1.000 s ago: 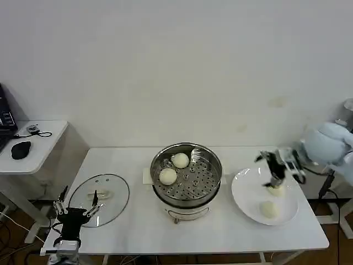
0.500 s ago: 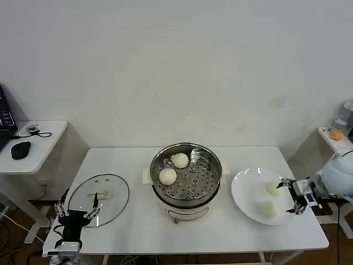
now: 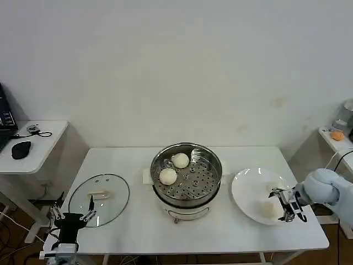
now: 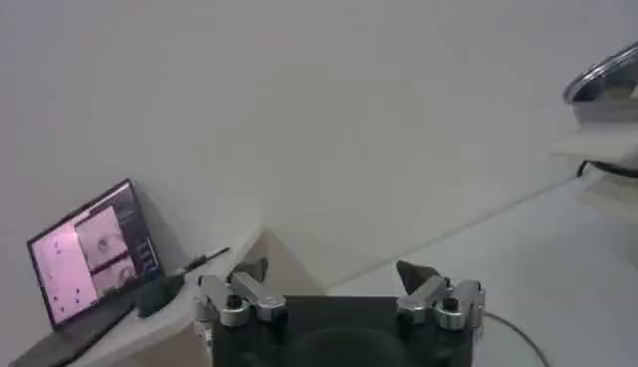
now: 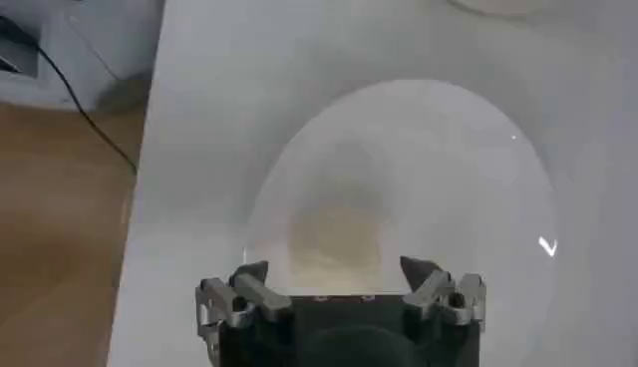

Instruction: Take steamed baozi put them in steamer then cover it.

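Observation:
The steamer [image 3: 201, 179] stands mid-table with two steamed baozi [image 3: 180, 160] [image 3: 167, 176] on its perforated floor. To its right a white plate [image 3: 247, 190] carries two baozi [image 3: 268, 208]. My right gripper [image 3: 281, 205] is low at the plate's right rim, open and facing the near bun. In the right wrist view the baozi [image 5: 334, 237] lies on the plate [image 5: 449, 170] just ahead of the open right gripper [image 5: 334, 269], untouched by the fingers. My left gripper [image 3: 71, 216] waits open at the table's front left corner; the left wrist view shows the left gripper [image 4: 332, 271] holding nothing.
A round glass lid [image 3: 99, 193] lies flat on the table left of the steamer. A side table [image 3: 38, 157] with a mouse [image 3: 21, 149] and a laptop [image 4: 90, 249] stands further left. The table's right edge runs just behind the right gripper.
My right gripper dropped from above the plate's far bun, swung out to the right, and now sits low facing the near bun. The left gripper sank slightly toward the front edge.

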